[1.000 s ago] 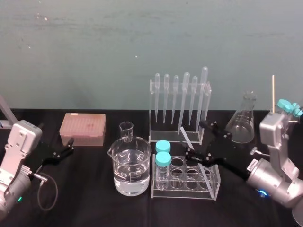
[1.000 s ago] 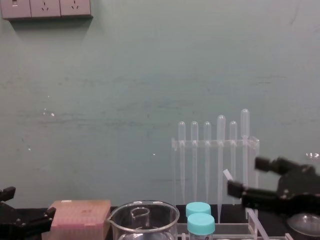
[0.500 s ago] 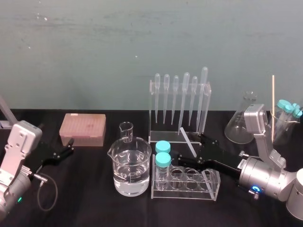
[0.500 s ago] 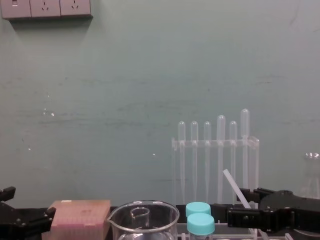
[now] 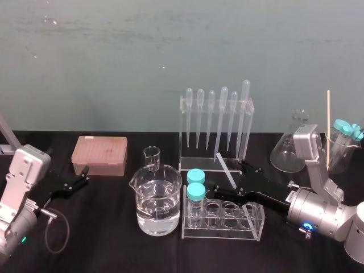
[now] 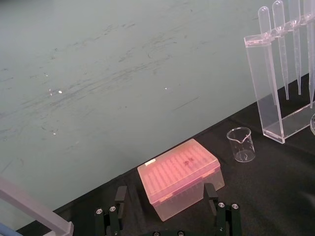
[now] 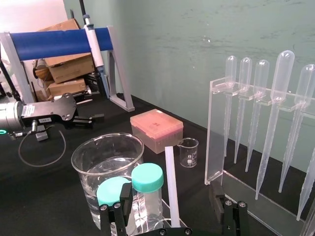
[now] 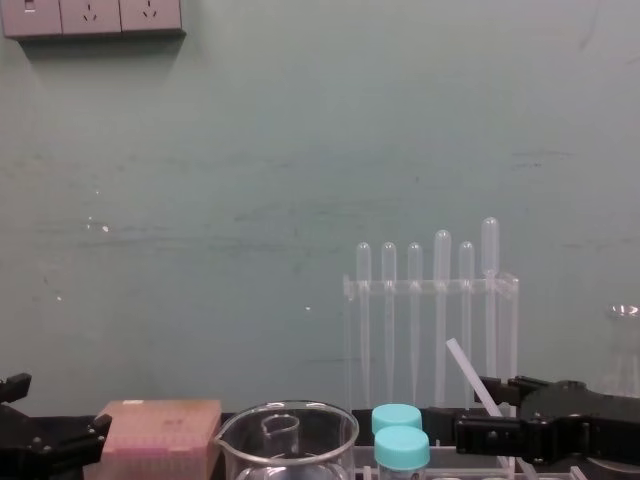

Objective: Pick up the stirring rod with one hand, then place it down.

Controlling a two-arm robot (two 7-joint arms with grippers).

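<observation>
A black table (image 5: 114, 244) carried the glassware. A pink box (image 5: 99, 154) sat toward the left rear. Near the middle stood a big beaker (image 5: 156, 199) of water, with a small beaker (image 5: 152, 157) just behind it. A tube rack (image 5: 223, 219) stood just right of the big beaker, a pipette rack (image 5: 193, 164) behind that, and a flask (image 5: 291, 149) farther right. A grey stand (image 5: 5, 147) rested at the far left edge.

Stirring rod (image 5: 223, 162) translucent, smooth; beaker (image 5: 156, 199) glossy glass; pipette rack (image 5: 183, 136) clear plastic; tabletop (image 5: 102, 239) matt black.
</observation>
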